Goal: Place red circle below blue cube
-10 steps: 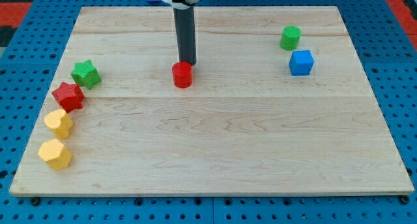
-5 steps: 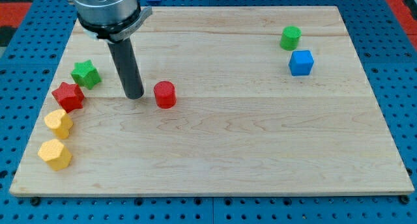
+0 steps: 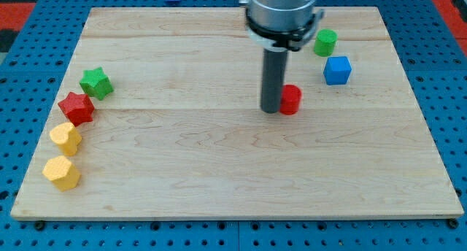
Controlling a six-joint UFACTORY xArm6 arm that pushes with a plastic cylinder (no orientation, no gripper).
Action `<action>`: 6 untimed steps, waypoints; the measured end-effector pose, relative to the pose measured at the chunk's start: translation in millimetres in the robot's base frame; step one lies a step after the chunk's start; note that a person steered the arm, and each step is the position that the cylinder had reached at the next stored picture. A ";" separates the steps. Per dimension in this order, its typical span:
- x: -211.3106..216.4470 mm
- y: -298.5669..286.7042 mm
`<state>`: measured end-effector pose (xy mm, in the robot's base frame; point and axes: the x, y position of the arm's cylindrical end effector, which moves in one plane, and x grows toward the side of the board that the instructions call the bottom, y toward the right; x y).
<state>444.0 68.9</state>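
The red circle point(image 3: 291, 100) is a small red cylinder right of the board's middle. My tip point(image 3: 271, 109) touches its left side. The blue cube point(image 3: 337, 70) sits up and to the right of the red circle, with a gap between them. The rod rises from the tip to the arm's grey body at the view's top.
A green cylinder point(image 3: 325, 42) stands just above the blue cube. At the view's left edge of the wooden board point(image 3: 233, 171) are a green star point(image 3: 95, 83), a red star point(image 3: 76, 107), a yellow heart point(image 3: 66, 138) and a yellow hexagon point(image 3: 61, 172).
The red circle has slid far to the right, from left of centre to near the blue cube. My tip has moved right with it, staying on its left side.
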 end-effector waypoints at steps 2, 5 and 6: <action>6.2 -16.2; -29.3 50.5; -29.3 66.5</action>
